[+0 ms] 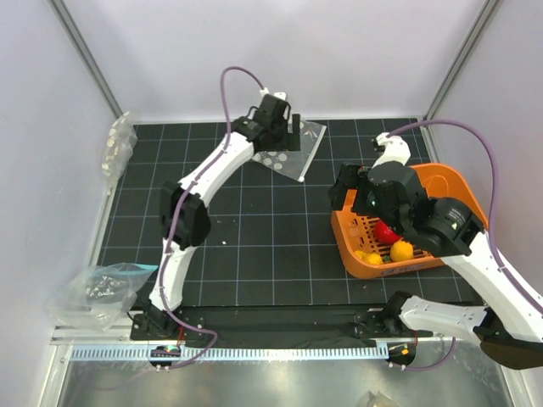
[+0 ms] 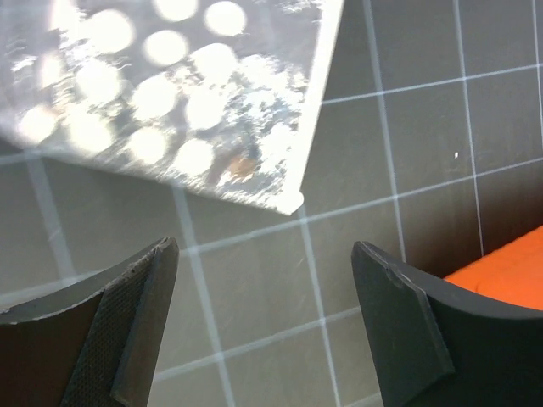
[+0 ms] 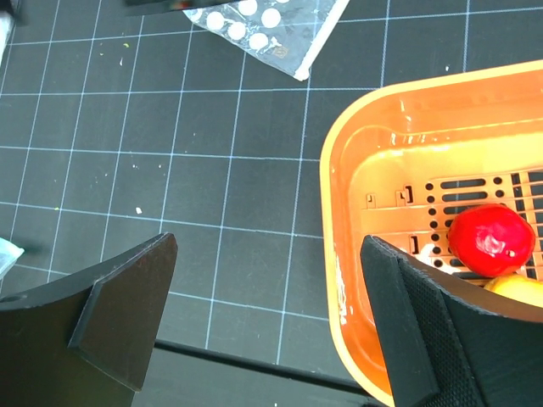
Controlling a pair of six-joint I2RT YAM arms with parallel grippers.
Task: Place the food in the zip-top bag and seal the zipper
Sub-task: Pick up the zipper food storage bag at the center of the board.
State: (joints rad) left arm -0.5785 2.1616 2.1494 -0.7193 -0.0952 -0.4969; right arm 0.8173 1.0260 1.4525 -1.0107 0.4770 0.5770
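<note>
The zip-top bag (image 1: 293,154), clear with white dots, lies flat at the back centre of the mat. My left gripper (image 1: 288,136) hovers over it, open and empty. In the left wrist view one bag corner (image 2: 293,202) lies just beyond my left gripper (image 2: 263,271). I cannot make out the zipper strip. The food sits in the orange basket (image 1: 441,182): a red fruit (image 1: 388,231), an orange one (image 1: 402,251) and a small yellow one (image 1: 370,257). My right gripper (image 1: 349,202) is open and empty, high above the basket's left wall (image 3: 339,254). The red fruit (image 3: 492,240) lies right of my right gripper (image 3: 267,254).
A bundle of clear plastic (image 1: 119,148) lies at the mat's back left edge. A larger bundle (image 1: 97,288) lies at the front left. White cage walls close in on three sides. A cable rail (image 1: 254,349) runs along the front edge.
</note>
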